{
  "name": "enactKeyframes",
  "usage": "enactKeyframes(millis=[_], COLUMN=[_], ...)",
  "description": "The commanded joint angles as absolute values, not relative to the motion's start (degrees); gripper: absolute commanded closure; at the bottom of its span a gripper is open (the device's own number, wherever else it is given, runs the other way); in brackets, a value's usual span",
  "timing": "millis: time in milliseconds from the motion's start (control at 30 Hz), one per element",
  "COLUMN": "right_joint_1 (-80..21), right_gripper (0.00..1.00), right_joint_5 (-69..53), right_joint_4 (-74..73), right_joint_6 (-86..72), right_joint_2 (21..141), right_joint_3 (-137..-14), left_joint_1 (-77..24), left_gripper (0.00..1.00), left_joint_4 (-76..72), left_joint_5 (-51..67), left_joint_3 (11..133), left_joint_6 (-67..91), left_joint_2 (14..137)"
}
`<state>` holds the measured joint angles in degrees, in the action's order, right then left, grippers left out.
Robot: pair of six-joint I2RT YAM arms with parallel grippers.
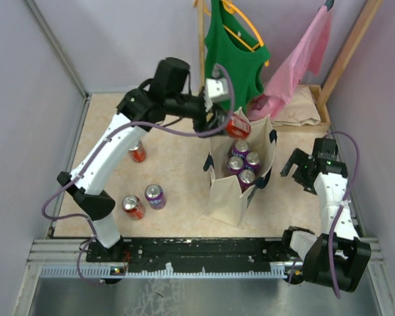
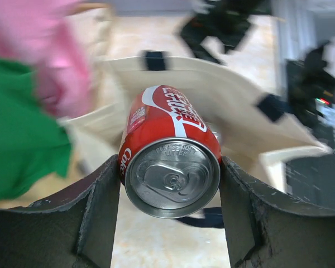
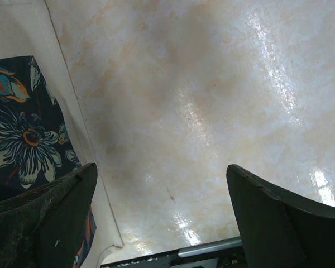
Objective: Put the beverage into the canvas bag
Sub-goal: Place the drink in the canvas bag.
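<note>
Left gripper [image 1: 229,122] clamps a red can [image 1: 237,126] over the open canvas bag [image 1: 227,197], which already holds four purple cans [image 1: 240,163]; three loose cans [image 1: 133,207] wait on the desk [image 1: 178,158]; right gripper [image 1: 301,170] gapes empty.

Blur / crops / occlusion
Left wrist view: blurred pink garment [image 2: 33,39] and green tank top [image 2: 22,128], cropped at left edge; blurred right arm [image 2: 229,17] up top; red can [image 2: 170,128] brand text half hidden. Top view: bagged cans [image 1: 239,148] in canvas bag [image 1: 227,204] hidden below lids; 3 loose cans [image 1: 155,195] unreadable. Right wrist view: floral print [image 3: 28,139] cropped at left edge.
</note>
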<state>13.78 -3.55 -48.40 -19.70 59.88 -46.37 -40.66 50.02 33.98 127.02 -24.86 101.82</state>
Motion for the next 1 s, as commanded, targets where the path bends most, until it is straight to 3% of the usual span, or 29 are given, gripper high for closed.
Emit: enactKeyframes(millis=[0,400,967], right_joint_1=[14.5,14.5,14.5], right_gripper=[0.01,0.01,0.01], right_joint_5=[-3.6,-4.9,-4.8], right_joint_4=[-47.2,-46.8,-46.6], right_joint_6=[-19.8,-19.2,-19.3], right_joint_2=[58.8,59.5,60.8], right_joint_3=[-46.1,-45.5,-45.4], left_joint_1=[-44.8,-48.7,-48.7], left_gripper=[1.00,1.00,1.00], left_joint_4=[56.7,80.8,81.0], left_joint_5=[38.9,44.0,50.9], left_joint_3=[127.1,130.1,114.6], left_joint_6=[-33.2,-49.0,-60.4], left_joint_2=[101.2,107.0,95.6])
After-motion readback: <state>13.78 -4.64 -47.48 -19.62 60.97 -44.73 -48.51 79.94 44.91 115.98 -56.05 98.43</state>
